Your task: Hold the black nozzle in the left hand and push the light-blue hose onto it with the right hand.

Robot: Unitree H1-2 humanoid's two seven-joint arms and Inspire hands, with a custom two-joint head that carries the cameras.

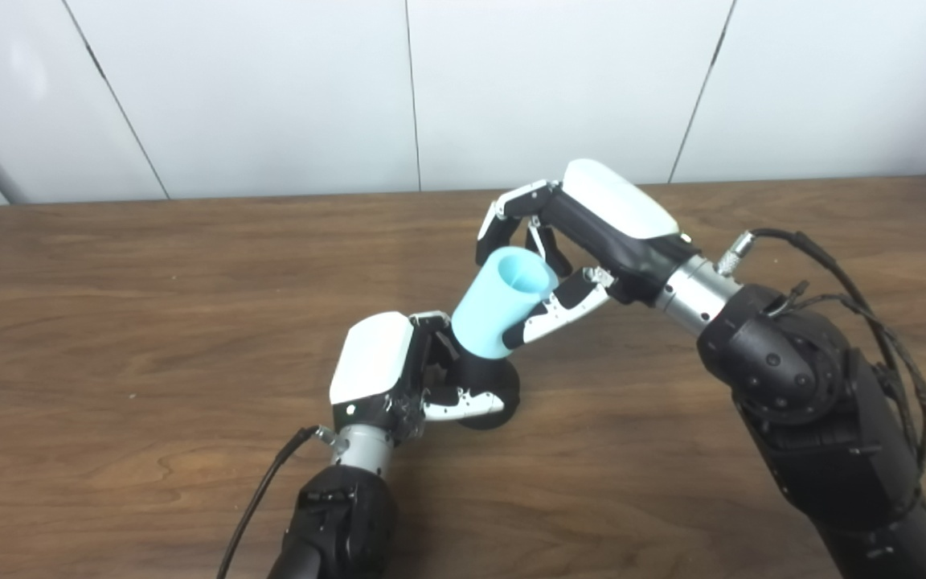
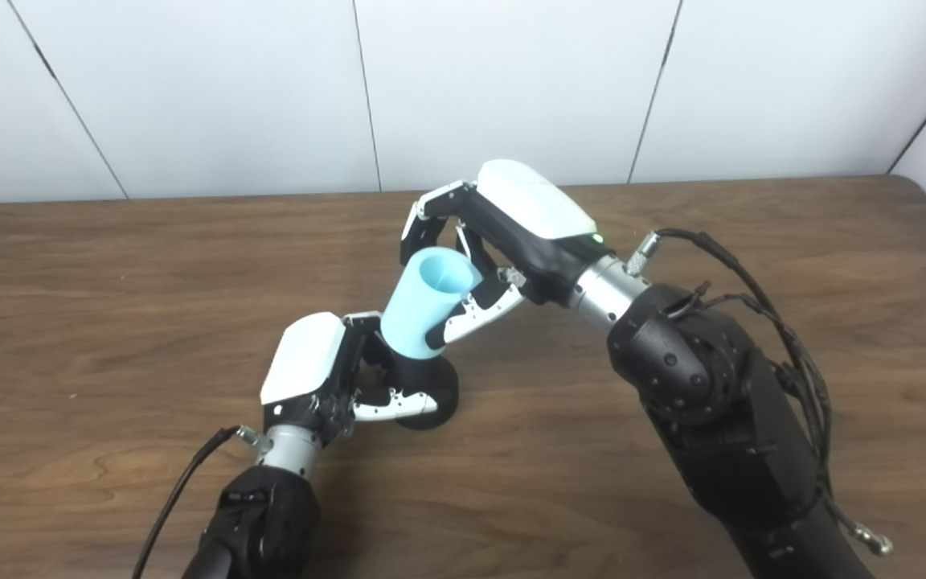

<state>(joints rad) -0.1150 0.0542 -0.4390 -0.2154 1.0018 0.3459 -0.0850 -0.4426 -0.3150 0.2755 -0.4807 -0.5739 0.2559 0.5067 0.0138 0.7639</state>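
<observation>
The black nozzle point(image 1: 489, 384) stands tilted on the wooden table point(image 1: 109, 322) near the middle, its round base on the wood. My left hand point(image 1: 399, 374) is shut on it from the left, thumb across its front. A short light-blue hose point(image 1: 503, 303) sits over the nozzle's upper end, leaning up and to the right, its open mouth facing the camera. My right hand point(image 1: 575, 241) is shut on the hose from the right, fingers curled over its top rim and thumb along its lower side. The nozzle's tip is hidden inside the hose.
White wall panels point(image 1: 270, 88) rise behind the table's far edge. Black cables point(image 1: 873, 322) loop off my right forearm, and a thin cable point(image 1: 258, 498) trails from my left wrist. Bare wood lies to the left and far right.
</observation>
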